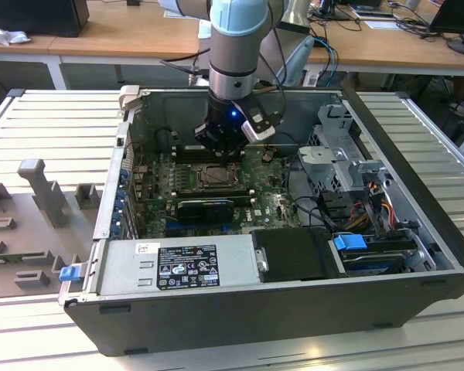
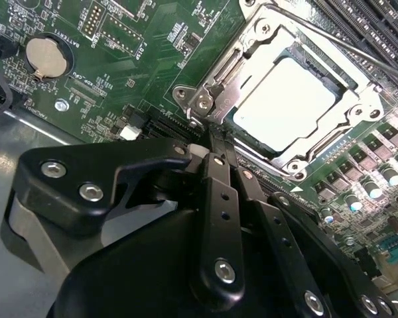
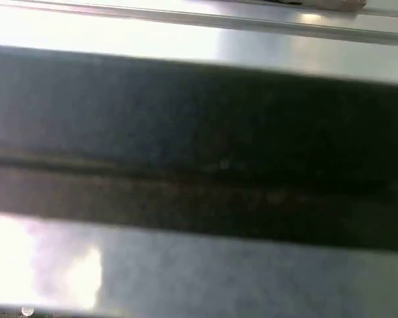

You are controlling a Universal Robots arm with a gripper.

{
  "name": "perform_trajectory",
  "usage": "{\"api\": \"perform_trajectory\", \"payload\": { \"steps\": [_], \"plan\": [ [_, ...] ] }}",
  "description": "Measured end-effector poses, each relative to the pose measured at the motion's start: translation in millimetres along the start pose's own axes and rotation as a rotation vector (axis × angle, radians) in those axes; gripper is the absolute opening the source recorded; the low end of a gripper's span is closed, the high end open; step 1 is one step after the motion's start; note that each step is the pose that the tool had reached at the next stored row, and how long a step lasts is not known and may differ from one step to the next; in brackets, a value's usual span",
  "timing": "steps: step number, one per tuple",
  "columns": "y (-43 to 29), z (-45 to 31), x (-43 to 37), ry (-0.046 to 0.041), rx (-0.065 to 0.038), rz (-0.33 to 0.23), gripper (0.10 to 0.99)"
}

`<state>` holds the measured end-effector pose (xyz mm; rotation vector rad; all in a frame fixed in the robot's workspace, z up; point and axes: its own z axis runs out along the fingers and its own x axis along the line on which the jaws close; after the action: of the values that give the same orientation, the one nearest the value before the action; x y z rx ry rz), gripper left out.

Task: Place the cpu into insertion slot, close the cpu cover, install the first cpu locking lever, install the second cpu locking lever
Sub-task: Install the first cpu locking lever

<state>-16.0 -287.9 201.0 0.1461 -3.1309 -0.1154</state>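
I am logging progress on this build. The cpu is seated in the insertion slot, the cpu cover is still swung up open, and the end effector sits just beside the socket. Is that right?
Not quite. In the second wrist view the cpu cover lies flat, closed over the cpu in the insertion slot. The end effector does sit just beside the socket.

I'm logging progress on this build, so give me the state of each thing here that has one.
cpu: seated flat in the socket.
cpu cover: closed down around the chip.
locking lever: thin rod lying along the cover's edge.
hand: fingers shut together, tips at the socket's corner.
computer case: side open, board exposed.
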Motion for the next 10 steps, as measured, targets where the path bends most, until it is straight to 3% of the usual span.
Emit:
{"api": "perform_trajectory", "payload": {
  "steps": [2,5,6,10],
  "plan": [
    [-0.3,0.5,0.0,0.0000,-0.002,0.000,0.106],
    [-0.1,0.7,-0.1,-0.0024,-0.025,-0.001,0.106],
    [-0.1,0.7,0.0,-0.0027,-0.029,-0.001,0.106],
    [0.4,-6.5,0.0,-0.0029,-0.030,-0.001,0.106]
  ]
}}
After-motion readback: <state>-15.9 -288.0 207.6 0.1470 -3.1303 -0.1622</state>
